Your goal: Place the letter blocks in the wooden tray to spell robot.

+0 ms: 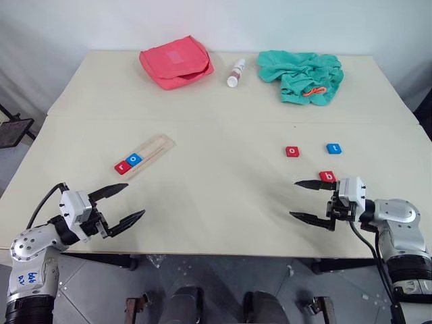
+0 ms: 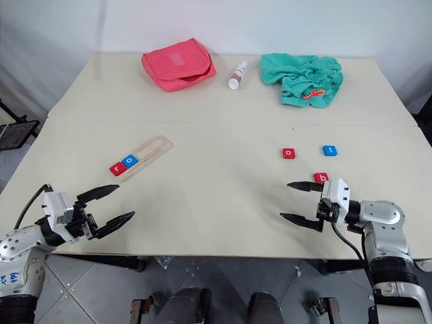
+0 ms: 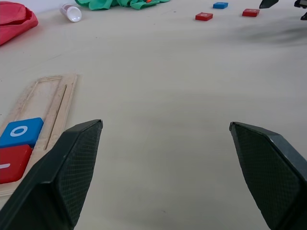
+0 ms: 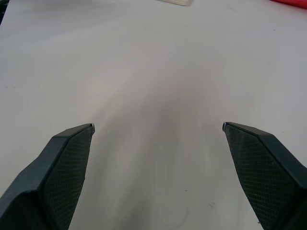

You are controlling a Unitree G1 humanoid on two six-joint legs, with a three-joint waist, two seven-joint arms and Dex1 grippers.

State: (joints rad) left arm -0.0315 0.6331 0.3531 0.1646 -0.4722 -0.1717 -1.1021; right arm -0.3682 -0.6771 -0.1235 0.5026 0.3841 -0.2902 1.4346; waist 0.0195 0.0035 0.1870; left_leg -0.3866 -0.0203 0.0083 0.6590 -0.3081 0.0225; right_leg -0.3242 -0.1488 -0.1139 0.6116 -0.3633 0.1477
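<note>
The wooden tray [image 1: 154, 149] lies slantwise on the table's left half. A red r tile [image 1: 122, 167] and a blue o tile [image 1: 134, 160] sit side by side at its near end. On the right half lie a red o tile [image 1: 291, 151], a blue t tile [image 1: 333, 148] and a red b tile [image 1: 327, 177]. My left gripper [image 1: 133, 200] hovers open and empty near the front edge, short of the tray. My right gripper [image 1: 294, 199] is open and empty, its far finger just left of the b tile. In the left wrist view the tray [image 3: 48, 93] lies beyond one open finger.
Along the far edge of the table lie a red pouch [image 1: 175, 62], a small white bottle [image 1: 236, 73] and a crumpled teal cloth [image 1: 304, 75]. The table's front edge [image 1: 216, 255] runs just below both grippers.
</note>
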